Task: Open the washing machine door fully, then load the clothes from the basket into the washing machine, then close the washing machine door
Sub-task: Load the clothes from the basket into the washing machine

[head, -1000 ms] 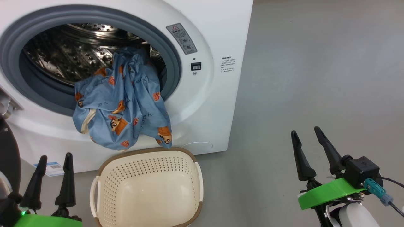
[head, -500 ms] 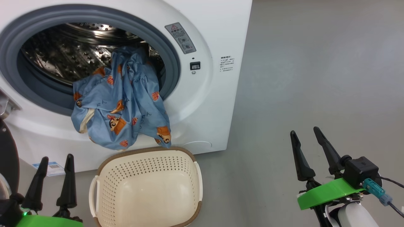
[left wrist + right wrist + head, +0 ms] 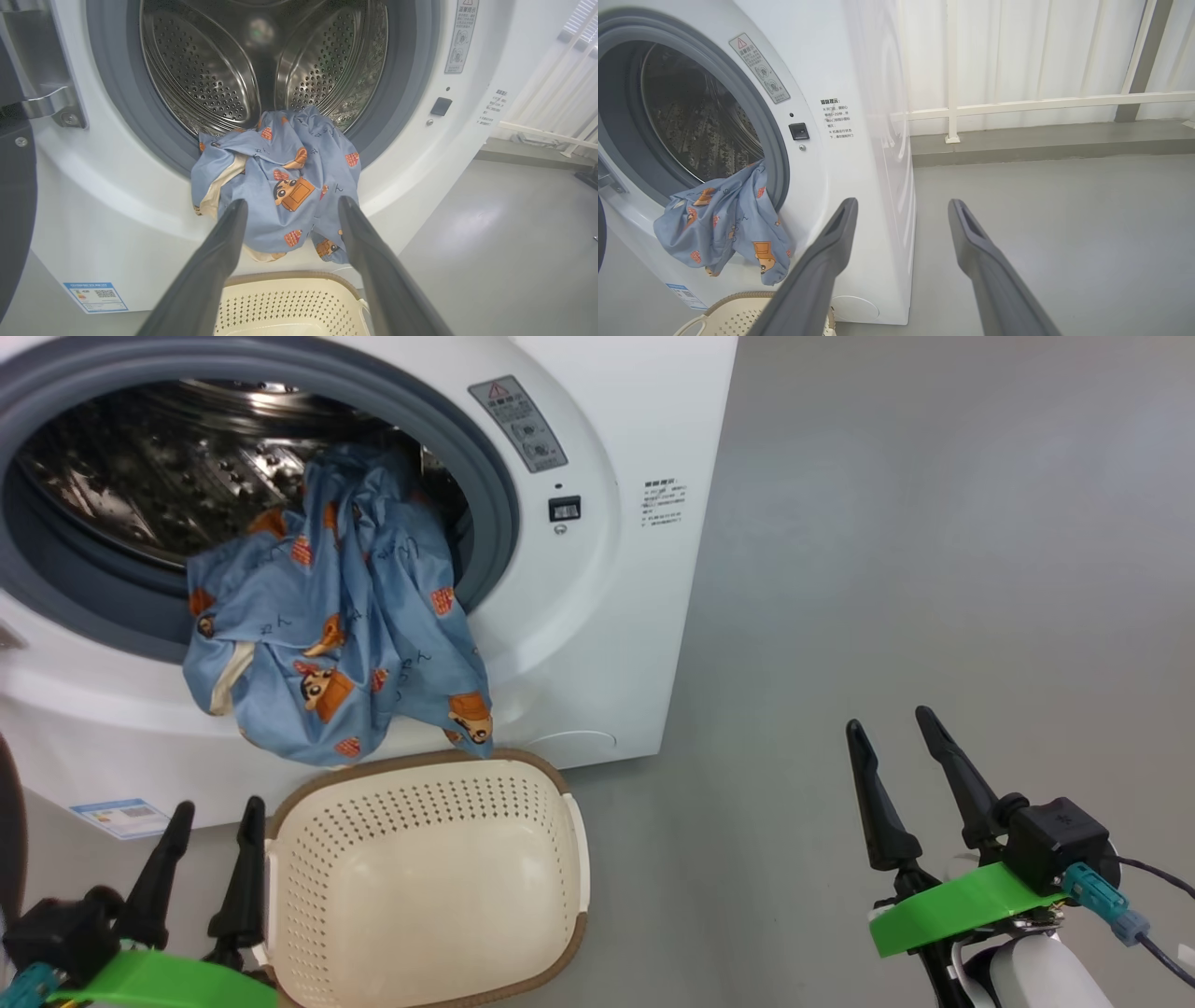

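The white washing machine [image 3: 597, 616] stands with its mouth uncovered. The washing machine door [image 3: 6, 821] shows as a dark edge at the far left, swung aside. The light blue clothes [image 3: 327, 644] hang over the grey gasket, partly in the drum and partly down the front, above the cream basket [image 3: 420, 803], which holds nothing. My left gripper [image 3: 217, 805] is open beside the basket's left rim; in the left wrist view it [image 3: 292, 201] points at the clothes [image 3: 280, 186]. My right gripper [image 3: 889, 720] stands open over the floor, well right of the machine.
A metal hinge [image 3: 51, 102] sits left of the drum [image 3: 210, 70]. A blue label sticker [image 3: 121, 814] is low on the machine's front. Open grey floor [image 3: 934, 569] lies to the right, ending at a white railing [image 3: 1017, 100].
The head camera has shifted, sliding the scene left and up. My left gripper has moved right, close to the basket's left rim. The clothes and right gripper have not moved.
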Robot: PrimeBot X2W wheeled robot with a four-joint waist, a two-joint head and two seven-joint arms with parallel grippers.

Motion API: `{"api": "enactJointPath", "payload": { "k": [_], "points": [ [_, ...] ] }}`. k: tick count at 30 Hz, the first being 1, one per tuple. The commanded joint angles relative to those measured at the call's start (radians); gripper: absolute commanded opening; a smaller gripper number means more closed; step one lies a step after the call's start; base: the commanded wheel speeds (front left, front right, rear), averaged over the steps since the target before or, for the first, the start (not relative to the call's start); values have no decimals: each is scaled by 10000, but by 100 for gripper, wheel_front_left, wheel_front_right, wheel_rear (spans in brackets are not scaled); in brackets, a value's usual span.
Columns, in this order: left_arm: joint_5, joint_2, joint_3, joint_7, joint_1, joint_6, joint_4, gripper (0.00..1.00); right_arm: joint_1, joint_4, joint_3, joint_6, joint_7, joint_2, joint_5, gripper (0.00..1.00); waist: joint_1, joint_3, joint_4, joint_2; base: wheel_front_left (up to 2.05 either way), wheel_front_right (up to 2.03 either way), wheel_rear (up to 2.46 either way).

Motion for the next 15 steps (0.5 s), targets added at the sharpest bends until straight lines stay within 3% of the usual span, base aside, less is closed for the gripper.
{"api": "enactJointPath", "payload": {
  "k": [1,15],
  "points": [
    [-125,396,253,-65,-511,6,-94,100,-306,-282,253,56,-78,18,-158,100,0,144,-100,0,0,0,0],
    [-1171,1026,-1764,-65,-2753,6,2095,100,-371,-862,418,56,-78,78,-100,100,0,1273,-813,0,0,0,0]
  ]
}}
